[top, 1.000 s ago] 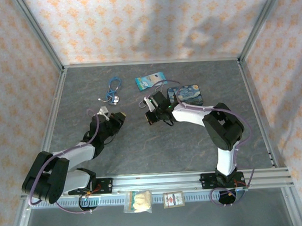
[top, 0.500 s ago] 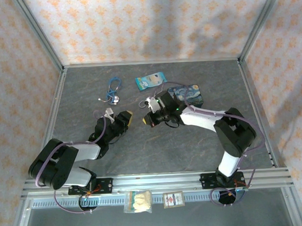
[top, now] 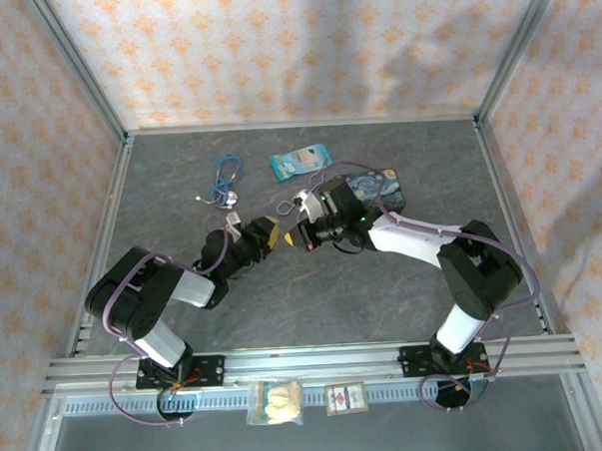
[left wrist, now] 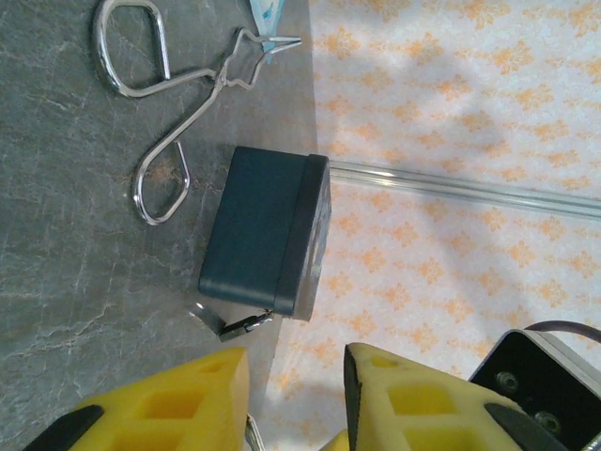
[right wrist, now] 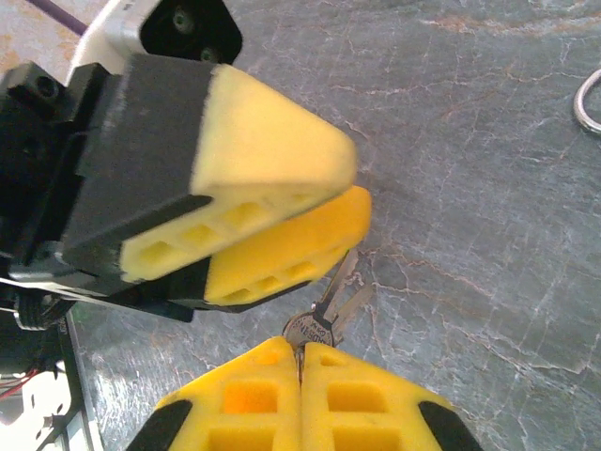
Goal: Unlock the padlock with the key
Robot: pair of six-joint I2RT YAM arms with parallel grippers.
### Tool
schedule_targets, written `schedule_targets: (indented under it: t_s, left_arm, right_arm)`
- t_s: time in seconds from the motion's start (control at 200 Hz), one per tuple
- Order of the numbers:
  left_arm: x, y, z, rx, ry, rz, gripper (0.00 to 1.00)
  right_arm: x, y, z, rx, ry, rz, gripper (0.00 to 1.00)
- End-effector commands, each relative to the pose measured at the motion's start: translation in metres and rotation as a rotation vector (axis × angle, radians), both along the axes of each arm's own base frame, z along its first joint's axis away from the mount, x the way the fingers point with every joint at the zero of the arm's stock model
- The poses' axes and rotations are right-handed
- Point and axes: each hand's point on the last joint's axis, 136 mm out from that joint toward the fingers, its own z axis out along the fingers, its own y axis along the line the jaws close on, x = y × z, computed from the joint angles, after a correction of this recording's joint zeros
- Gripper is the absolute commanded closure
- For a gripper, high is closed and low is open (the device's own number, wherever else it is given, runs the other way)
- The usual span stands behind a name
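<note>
At mid worktop [top: 334, 294], tools nose to nose | right tool [right wrist: 300, 355] clamped on key [right wrist: 313, 329], blade toward 1 o'clock | left tool [left wrist: 291, 362] narrowly parted, whether it carries padlock unclear | step: presenting key | next: line blade with keyway

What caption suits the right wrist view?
Right gripper pinches a small silvery metal key, aimed toward left gripper's yellow fingers.

Key [right wrist: 331, 312]: bare silvery metal, glossy. Pads of right claw [right wrist: 300, 365]: yellow, foam-like, matt. Bench [right wrist: 470, 141]: grey, stone-veined, matt. Forceps [left wrist: 178, 122]: polished metal. Tin [left wrist: 258, 230]: dark, smooth satin.
</note>
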Motion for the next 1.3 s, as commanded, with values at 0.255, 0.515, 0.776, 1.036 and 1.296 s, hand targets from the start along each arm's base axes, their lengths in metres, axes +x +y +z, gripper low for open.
schedule_targets:
  t_s: [0.255, 0.515, 0.776, 1.036, 1.296]
  left_arm:
    - [0.008, -0.020, 0.016, -0.062, -0.040, -0.057, 0.71]
    - [0.008, -0.020, 0.015, -0.052, -0.037, -0.058, 0.88]
    - [0.010, -0.021, 0.015, -0.013, -0.045, -0.066, 1.00]
    - [0.013, -0.012, 0.039, 0.187, -0.210, -0.063, 1.00]
    - [0.010, -0.014, 0.116, 0.258, -0.552, -0.110, 1.00]
  right_arm:
    - [0.000, 0.003, 0.021, 0.056, -0.062, 0.012, 1.00]
    - [0.000, 0.004, 0.014, 0.043, -0.054, 0.020, 1.00]
    - [0.003, 0.001, 0.020, 0.038, -0.082, 0.006, 1.00]
    - [0.011, -0.018, 0.064, 0.091, -0.192, -0.112, 0.40]
    - [0.002, -0.027, 0.107, 0.332, -0.151, -0.123, 0.39]
